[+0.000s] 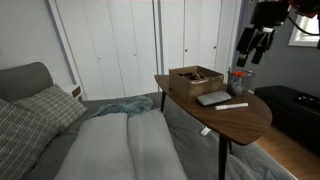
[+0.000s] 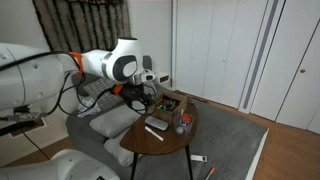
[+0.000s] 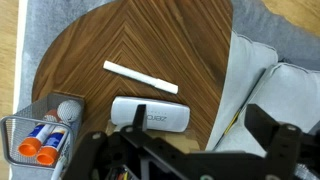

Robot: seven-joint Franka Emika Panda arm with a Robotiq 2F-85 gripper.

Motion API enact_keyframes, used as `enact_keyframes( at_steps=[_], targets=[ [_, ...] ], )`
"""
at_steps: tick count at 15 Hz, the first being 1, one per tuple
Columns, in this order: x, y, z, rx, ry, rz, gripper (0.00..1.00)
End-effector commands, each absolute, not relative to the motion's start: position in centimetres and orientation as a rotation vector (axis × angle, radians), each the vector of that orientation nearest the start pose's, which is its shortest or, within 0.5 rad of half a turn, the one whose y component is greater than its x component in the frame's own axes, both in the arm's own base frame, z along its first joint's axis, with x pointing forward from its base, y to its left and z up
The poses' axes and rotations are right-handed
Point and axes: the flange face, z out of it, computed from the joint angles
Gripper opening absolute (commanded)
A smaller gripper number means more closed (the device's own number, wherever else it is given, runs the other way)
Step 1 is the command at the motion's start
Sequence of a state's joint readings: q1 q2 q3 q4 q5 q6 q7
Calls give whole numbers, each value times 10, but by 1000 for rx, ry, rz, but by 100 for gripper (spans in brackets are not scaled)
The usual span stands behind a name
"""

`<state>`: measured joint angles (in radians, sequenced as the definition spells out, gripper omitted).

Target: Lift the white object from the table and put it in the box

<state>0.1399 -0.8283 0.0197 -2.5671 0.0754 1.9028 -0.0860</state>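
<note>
Nothing done yet: our pincer (image 1: 248, 55) hangs wide open and empty above the bench (image 3: 170, 35). The white stick (image 3: 140, 77) lies at its 11 o'clock in the wrist view, outside the box (image 1: 195, 78).

In my wrist view, the stick (image 3: 140, 77) lies mid-frame on the table (image 3: 180, 35), with the flat device (image 3: 150, 114) just below it. The basket (image 3: 12, 128) at lower left holds glue sticks (image 3: 45, 140). In an exterior view, the box (image 1: 195, 80) sits on the table's left part.
</note>
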Motion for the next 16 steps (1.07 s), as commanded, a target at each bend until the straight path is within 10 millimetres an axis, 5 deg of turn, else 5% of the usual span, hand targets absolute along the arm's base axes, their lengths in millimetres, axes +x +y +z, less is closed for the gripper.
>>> enact_keyframes(
  at_steps=[1, 3, 12, 16],
  targets=[
    [315, 57, 534, -3049, -339, -247, 100],
    [313, 55, 534, -3062, -361, -247, 100],
    [320, -10, 493, -3118, -1088, -150, 100],
    [340, -34, 476, -2991, -1378, -320, 100]
  ],
)
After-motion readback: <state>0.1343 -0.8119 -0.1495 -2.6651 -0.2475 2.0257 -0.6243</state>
